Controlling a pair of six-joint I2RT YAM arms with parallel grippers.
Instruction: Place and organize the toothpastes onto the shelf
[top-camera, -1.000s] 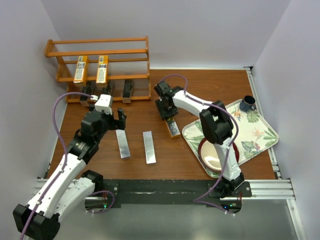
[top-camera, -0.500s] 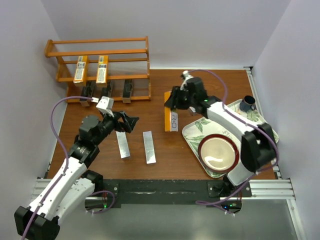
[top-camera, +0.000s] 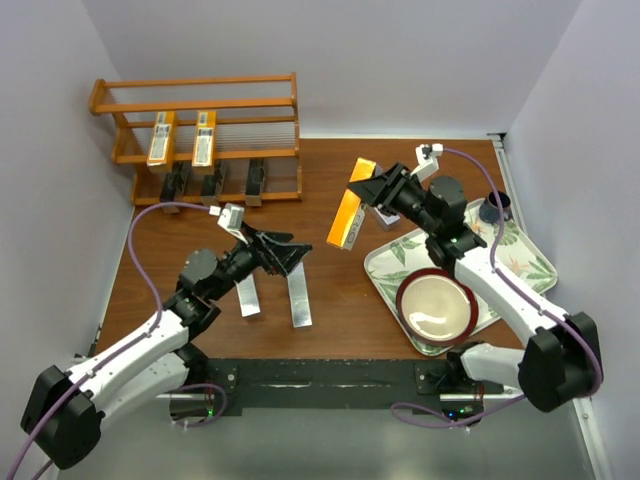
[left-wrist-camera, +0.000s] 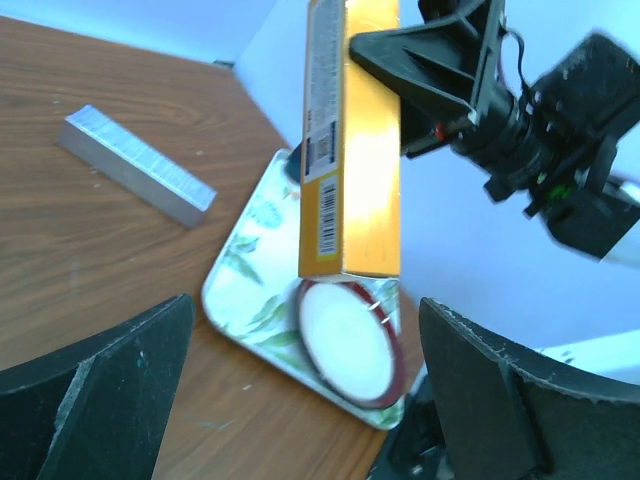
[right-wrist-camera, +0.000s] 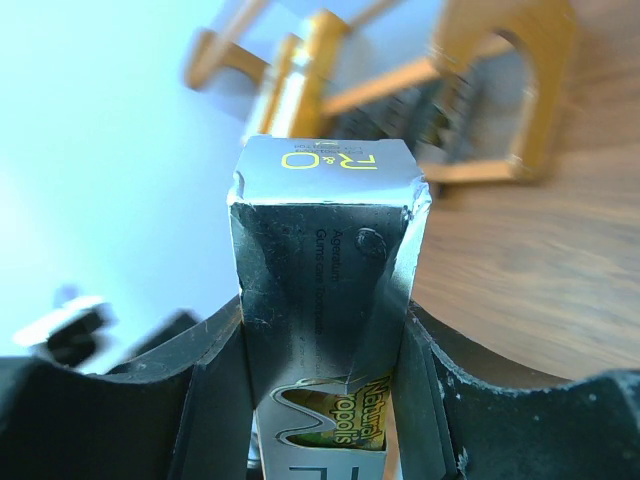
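My right gripper (top-camera: 374, 187) is shut on an orange-and-white toothpaste carton (top-camera: 347, 217), held tilted in the air right of the wooden shelf (top-camera: 195, 108). In the right wrist view that carton (right-wrist-camera: 325, 260) fills the gap between my fingers (right-wrist-camera: 215, 400), with the shelf (right-wrist-camera: 500, 100) blurred behind. Two orange toothpastes (top-camera: 160, 140) lie on the middle tier, three black ones (top-camera: 213, 183) on the bottom tier. Three silver cartons (top-camera: 298, 293) lie on the table. My left gripper (top-camera: 292, 256) hovers open above two of them and faces the held carton (left-wrist-camera: 350, 150).
A leaf-patterned tray (top-camera: 520, 262) sits at the right with a red-rimmed bowl (top-camera: 437, 308) on its near corner and a dark mug (top-camera: 495, 207) at its far corner. The left wrist view shows one silver carton (left-wrist-camera: 135, 178), the tray (left-wrist-camera: 245, 295) and the bowl (left-wrist-camera: 345, 340).
My right arm lifted the orange carton off the table and swung back to the right with it. My left arm stretched rightward over the silver cartons.
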